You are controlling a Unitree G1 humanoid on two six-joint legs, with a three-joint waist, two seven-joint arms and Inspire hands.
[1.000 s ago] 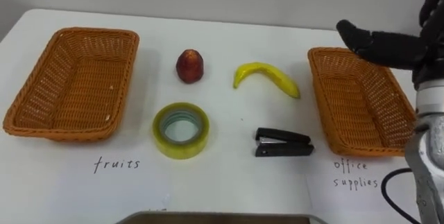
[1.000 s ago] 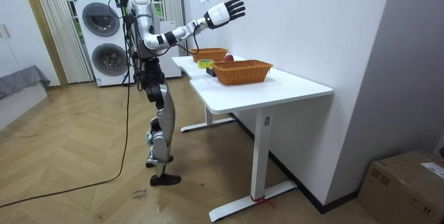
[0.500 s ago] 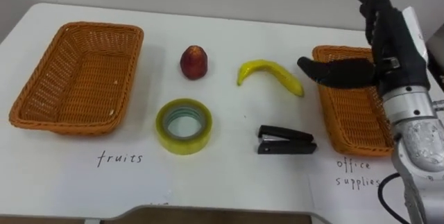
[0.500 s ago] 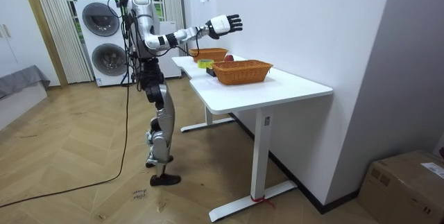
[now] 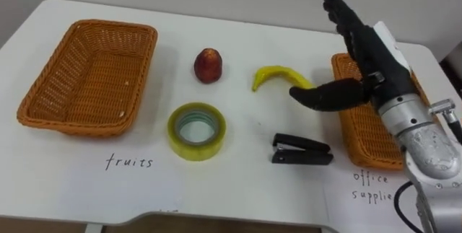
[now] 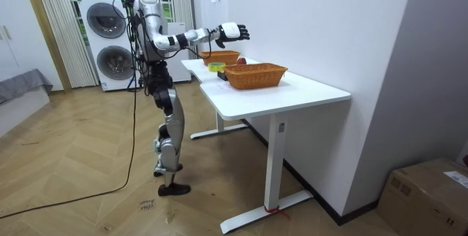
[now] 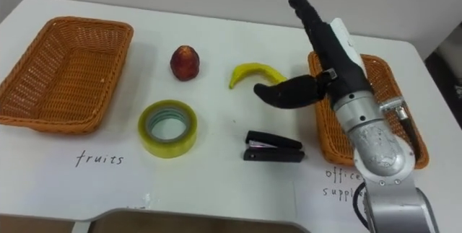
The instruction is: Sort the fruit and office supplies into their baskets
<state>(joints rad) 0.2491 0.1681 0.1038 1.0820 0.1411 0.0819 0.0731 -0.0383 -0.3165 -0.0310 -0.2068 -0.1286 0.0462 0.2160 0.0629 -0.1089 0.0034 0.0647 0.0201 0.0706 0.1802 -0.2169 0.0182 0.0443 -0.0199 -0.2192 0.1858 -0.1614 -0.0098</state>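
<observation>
Apple [image 5: 208,66], banana [image 5: 271,74], tape roll [image 5: 196,147] and black stapler [image 5: 302,150] lie between the left basket [image 5: 50,89] and right basket [image 5: 364,135].

Right hand [image 6: 235,31] above white table [image 6: 311,92]

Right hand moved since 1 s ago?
Yes. The right hand has come down and to the left, from over the right basket's far rim to open, thumb by the banana.

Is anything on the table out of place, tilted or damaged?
Nothing looks spilled, damaged or askew. The red fruit, banana, tape and stapler lie apart on the table between the fruits basket and the office basket, unsorted. The open right hand hovers by the banana.
</observation>
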